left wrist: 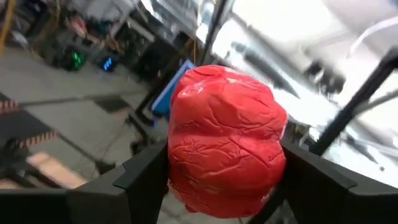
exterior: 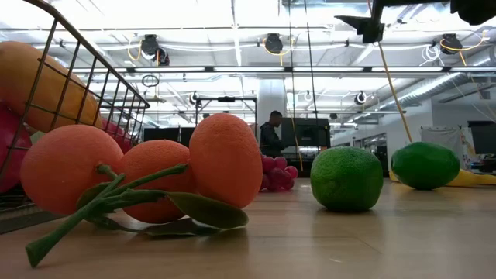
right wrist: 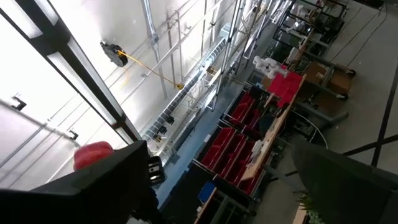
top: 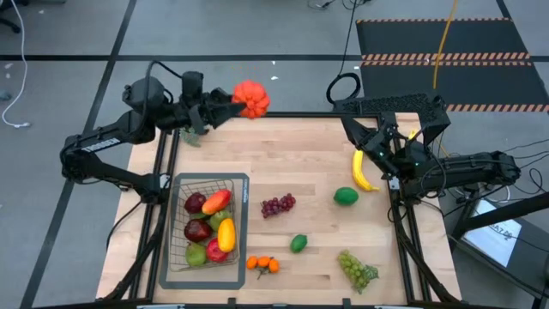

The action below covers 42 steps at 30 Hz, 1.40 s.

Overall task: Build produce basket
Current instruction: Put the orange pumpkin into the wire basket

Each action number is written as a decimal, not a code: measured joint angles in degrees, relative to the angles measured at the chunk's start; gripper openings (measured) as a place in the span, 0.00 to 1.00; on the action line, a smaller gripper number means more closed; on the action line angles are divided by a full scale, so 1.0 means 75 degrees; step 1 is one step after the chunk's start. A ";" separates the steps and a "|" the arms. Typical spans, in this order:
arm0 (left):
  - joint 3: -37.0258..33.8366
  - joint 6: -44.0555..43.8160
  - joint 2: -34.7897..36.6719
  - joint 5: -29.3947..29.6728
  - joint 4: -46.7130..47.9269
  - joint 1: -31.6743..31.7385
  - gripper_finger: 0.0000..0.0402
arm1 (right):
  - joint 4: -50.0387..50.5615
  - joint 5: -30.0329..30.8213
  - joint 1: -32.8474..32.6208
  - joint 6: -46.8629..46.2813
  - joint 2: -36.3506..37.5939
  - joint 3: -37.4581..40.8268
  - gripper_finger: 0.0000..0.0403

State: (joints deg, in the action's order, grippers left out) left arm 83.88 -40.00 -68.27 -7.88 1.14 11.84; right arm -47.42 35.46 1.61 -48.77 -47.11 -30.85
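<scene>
A red, lumpy, wrinkled toy fruit [top: 252, 98] hangs above the table's far edge, and my left gripper [top: 235, 103] is shut on it. The wire basket [top: 238, 225] stands at the near left on a grey mat and holds several fruits. On the bare wood lie purple grapes [top: 277, 204], two limes [top: 345, 196] [top: 298, 243], oranges on a stalk [top: 262, 264], green grapes [top: 357, 269] and a banana [top: 362, 170]. My right gripper [right wrist: 230, 186] is raised at the table's right side near the banana. It is open, with nothing between its fingers. My left gripper pinches the red fruit between its two fingers, one on each of two opposite sides [left wrist: 180, 155]. The fingers [left wrist: 140, 180] come at it about level from the table's left. The fruit is lifted clear of the table and bulges out past the fingers.
In the low view the oranges [exterior: 139, 174] lie close in front, with the basket's wall [exterior: 85, 77] at their left and the limes [exterior: 346, 178] farther off. Something small and leafy green [top: 190, 136] sits at the far left corner. A person [exterior: 271, 132] stands in the room behind.
</scene>
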 joint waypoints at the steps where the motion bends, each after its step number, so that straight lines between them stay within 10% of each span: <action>1: 0.0000 0.0108 0.0000 -0.0142 0.0189 0.0000 0.67 | -0.0002 0.0000 -0.0037 0.0000 0.0000 0.0000 0.97; 14: 0.0000 0.0763 0.0009 -0.1484 0.3450 -0.0166 0.67 | 0.0022 0.0008 -0.0688 0.0034 0.0000 0.0000 0.97; 29: 0.0000 0.0506 0.0009 -0.1142 0.9225 -0.1288 0.68 | 0.0140 0.0055 -0.0849 0.0017 0.0003 0.0000 0.97; 42: 0.0000 0.0452 0.0006 -0.0949 1.0352 -0.2442 0.68 | 0.0442 0.0102 -0.0810 -0.0001 0.0000 0.0000 0.97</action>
State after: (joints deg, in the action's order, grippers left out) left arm 83.88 -36.61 -68.23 -15.00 78.78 -6.48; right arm -44.10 36.23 -4.46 -48.78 -47.11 -30.85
